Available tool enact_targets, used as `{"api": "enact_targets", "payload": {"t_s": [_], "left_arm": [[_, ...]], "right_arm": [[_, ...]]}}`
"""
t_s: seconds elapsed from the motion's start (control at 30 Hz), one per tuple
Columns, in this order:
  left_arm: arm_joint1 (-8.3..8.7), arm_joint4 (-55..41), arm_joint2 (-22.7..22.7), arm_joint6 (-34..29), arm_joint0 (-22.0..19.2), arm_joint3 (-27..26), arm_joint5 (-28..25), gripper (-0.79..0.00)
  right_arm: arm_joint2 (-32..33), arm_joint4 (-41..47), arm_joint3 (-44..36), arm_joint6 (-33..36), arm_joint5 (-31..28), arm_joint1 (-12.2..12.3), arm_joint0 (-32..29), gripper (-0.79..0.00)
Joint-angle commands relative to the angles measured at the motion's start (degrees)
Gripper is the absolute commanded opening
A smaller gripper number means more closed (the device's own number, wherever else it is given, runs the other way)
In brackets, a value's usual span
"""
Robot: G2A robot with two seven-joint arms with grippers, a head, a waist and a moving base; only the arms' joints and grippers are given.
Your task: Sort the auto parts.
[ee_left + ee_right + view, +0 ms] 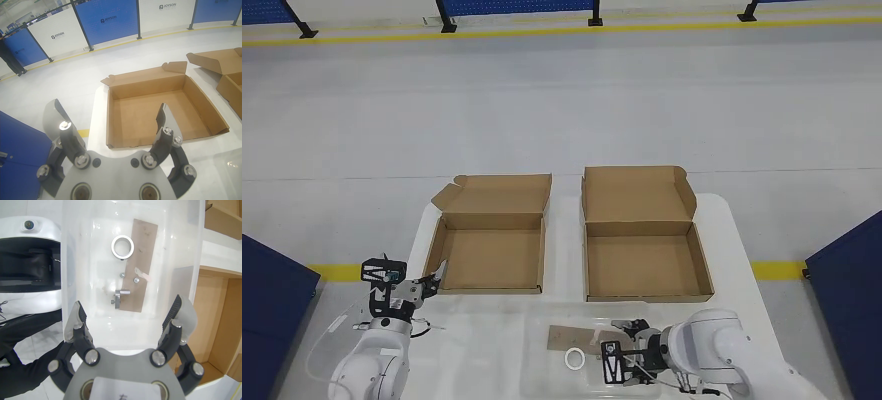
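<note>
The right tool [130,308], jaws apart, hangs over the clear tray [75,266]. Just ahead of it lie a metal bracket [118,298] and two small nuts [136,280], and farther on a metal ring [122,247]. The left tool [109,103], jaws also apart, faces an open cardboard box [160,113] on the desk [208,155].

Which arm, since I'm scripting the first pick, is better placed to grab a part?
Right. The right gripper, open, hangs over the clear bin holding the metal ring; the left gripper is off by the left box.
</note>
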Motion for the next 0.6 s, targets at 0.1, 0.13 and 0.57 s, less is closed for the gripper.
{"api": "enact_targets", "payload": {"t_s": [0.1, 0.13, 0.57], "left_arm": [[0.00, 0.00, 0.00, 0.00, 0.00, 0.00, 0.00, 0.000], [0.00, 0.00, 0.00, 0.00, 0.00, 0.00, 0.00, 0.000], [0.00, 0.00, 0.00, 0.00, 0.00, 0.00, 0.00, 0.000]], "right_arm": [[-1.14, 0.64, 0.08, 0.41, 0.40, 0.49, 0.80, 0.000], [-1.14, 0.64, 0.08, 0.41, 0.40, 0.49, 0.80, 0.000], [-3.71, -0.66, 1.26, 0.92, 0.92, 0.66, 2.37, 0.000]]}}
